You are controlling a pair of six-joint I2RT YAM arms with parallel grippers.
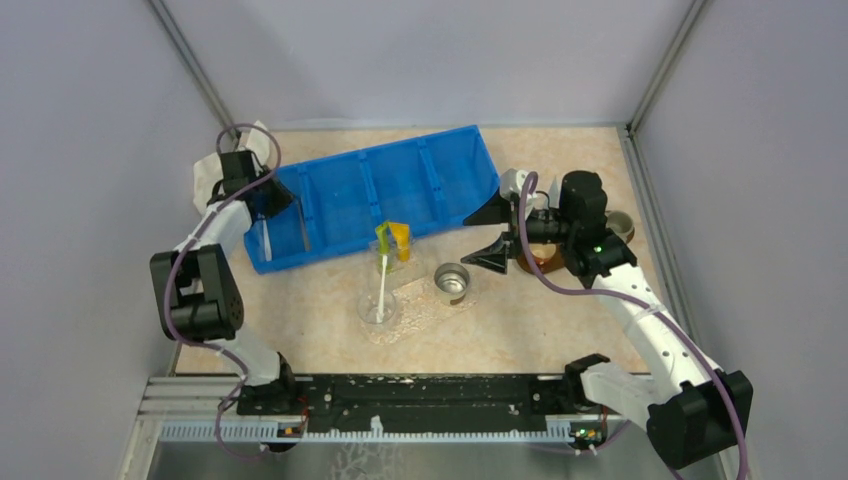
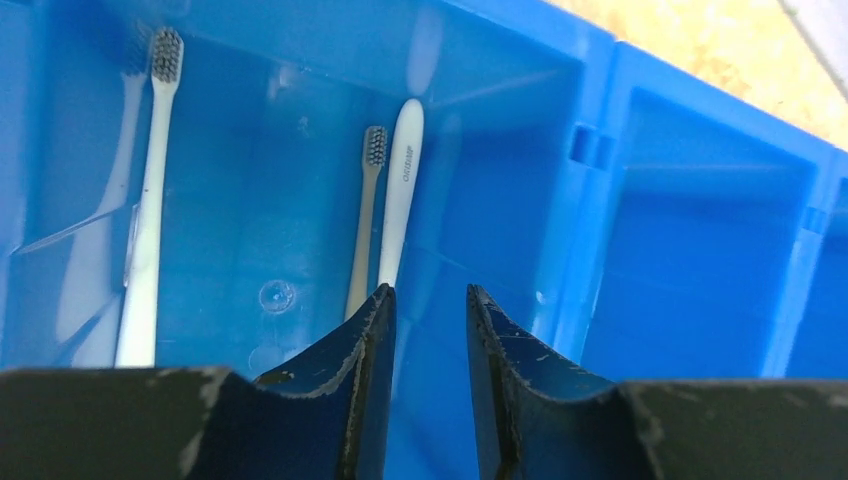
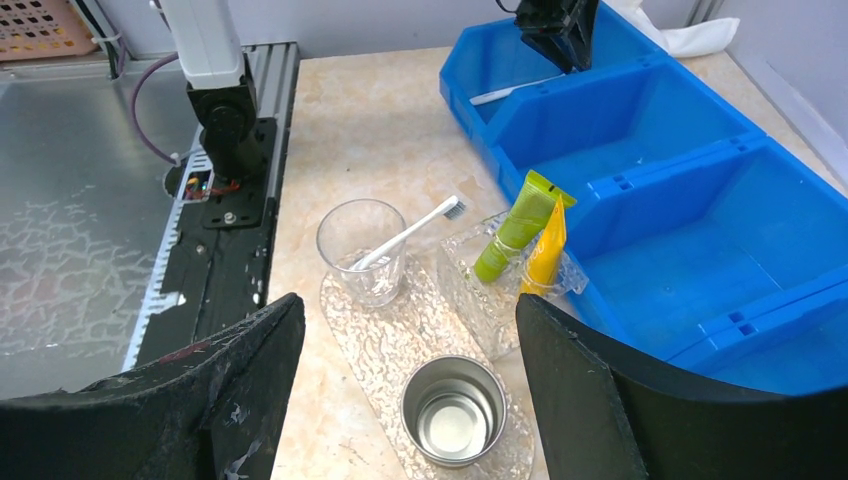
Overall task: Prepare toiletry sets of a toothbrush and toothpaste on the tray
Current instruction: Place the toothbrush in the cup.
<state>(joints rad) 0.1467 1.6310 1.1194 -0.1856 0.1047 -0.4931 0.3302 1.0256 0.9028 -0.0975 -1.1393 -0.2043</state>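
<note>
- Beige stone-look tabletop (image 1: 560, 320), grey walls around; a blue divided plastic bin (image 1: 400, 175) lies at the far side.
- Left gripper (image 2: 430, 292) sits in the bin's leftmost compartment. Its jaws are narrowed to a slim gap with nothing between them, and a white toothbrush (image 2: 398, 200) lies at one fingertip.
- Right gripper (image 3: 407, 305) hangs spread wide and empty over a clear textured tray (image 3: 355, 345).
- Second white toothbrush (image 3: 405, 235) leans in a clear glass cup (image 3: 362, 250) on the tray.
- Green toothpaste tube (image 3: 515, 225) and yellow toothpaste tube (image 3: 545, 255) stand near the bin.

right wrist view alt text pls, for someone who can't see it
The open right gripper hangs above a clear tray bearing a glass cup with a white toothbrush in it and an empty metal cup; beside them stand a green toothpaste tube and a yellow toothpaste tube. A blue divided bin lies to the right, the left gripper over its far compartment.
</note>
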